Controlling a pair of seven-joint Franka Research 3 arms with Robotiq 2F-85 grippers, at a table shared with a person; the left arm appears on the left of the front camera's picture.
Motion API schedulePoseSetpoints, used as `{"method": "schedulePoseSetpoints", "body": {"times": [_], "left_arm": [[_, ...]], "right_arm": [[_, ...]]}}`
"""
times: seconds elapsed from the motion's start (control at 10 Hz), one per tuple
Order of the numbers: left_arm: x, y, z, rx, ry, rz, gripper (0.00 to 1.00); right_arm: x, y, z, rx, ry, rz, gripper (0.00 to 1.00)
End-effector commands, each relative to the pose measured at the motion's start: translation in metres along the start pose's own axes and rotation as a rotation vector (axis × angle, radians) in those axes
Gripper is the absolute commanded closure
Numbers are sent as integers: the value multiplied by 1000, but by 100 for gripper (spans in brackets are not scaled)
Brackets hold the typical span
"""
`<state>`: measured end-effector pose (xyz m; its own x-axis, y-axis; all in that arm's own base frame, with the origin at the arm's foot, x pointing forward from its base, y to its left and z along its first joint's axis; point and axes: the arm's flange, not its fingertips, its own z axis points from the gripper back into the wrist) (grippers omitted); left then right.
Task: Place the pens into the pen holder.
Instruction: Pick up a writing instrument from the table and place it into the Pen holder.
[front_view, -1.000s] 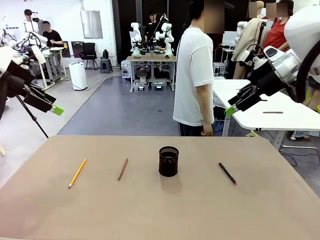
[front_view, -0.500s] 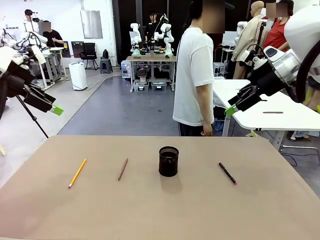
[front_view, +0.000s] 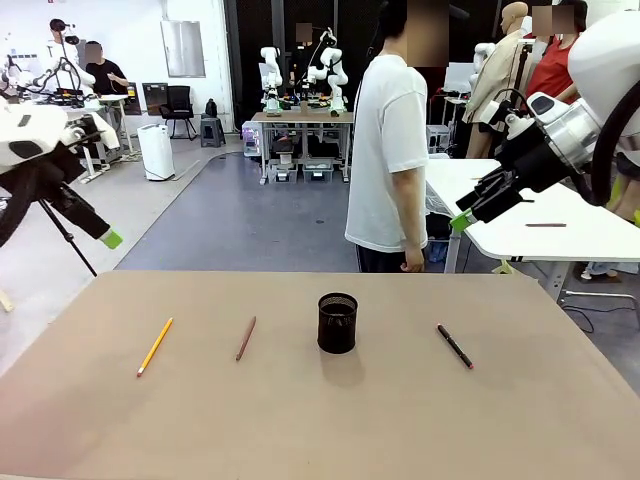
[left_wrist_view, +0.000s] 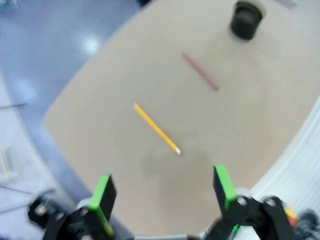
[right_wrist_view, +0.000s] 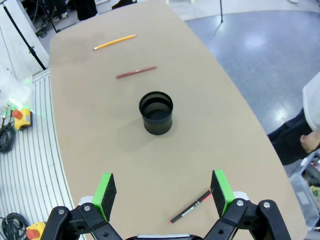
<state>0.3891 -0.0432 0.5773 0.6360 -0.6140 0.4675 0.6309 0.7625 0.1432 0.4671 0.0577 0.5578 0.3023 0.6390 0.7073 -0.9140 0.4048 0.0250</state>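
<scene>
Across the table (front_view: 300, 430) the task's things lie in a loose row, none yet handled. A person (front_view: 385, 150) stands side-on at the far edge, arm hanging, taking no part.

Both arms are held high and back from the table, probably so each wrist camera can look over its own half. The left gripper (left_wrist_view: 164, 185) has its jaws spread wide with nothing between them. It looks down on the left end, and its view is blurred. The right gripper (right_wrist_view: 162, 189) is equally wide and empty, above the right end.

The holder (front_view: 337, 322) stands upright near the middle, mouth up and empty. That spot looks chosen so either arm can reach it.

The pens lie flat and well apart, each with bare table around it for fingers to come down. The yellow pen (front_view: 155, 346) is far left, and the brown pen (front_view: 246, 338) lies between it and the holder. The black pen (front_view: 454, 345) is to the right. The split suggests two for the left arm and one for the right.
</scene>
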Motion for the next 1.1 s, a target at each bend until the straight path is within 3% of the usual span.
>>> {"method": "schedulePoseSetpoints", "body": {"times": [0.0, 0.5, 1.0], "left_arm": [[28, -14, -13, 42, 186, 234, 0], [46, -14, -108, 84, 339, 417, 0], [37, -17, -103, 60, 329, 391, 0]], "right_arm": [[0, 0, 0, 3, -1, -3, 0], [0, 0, 0, 3, -1, -3, 0], [0, 0, 0, 3, -1, -3, 0]]}}
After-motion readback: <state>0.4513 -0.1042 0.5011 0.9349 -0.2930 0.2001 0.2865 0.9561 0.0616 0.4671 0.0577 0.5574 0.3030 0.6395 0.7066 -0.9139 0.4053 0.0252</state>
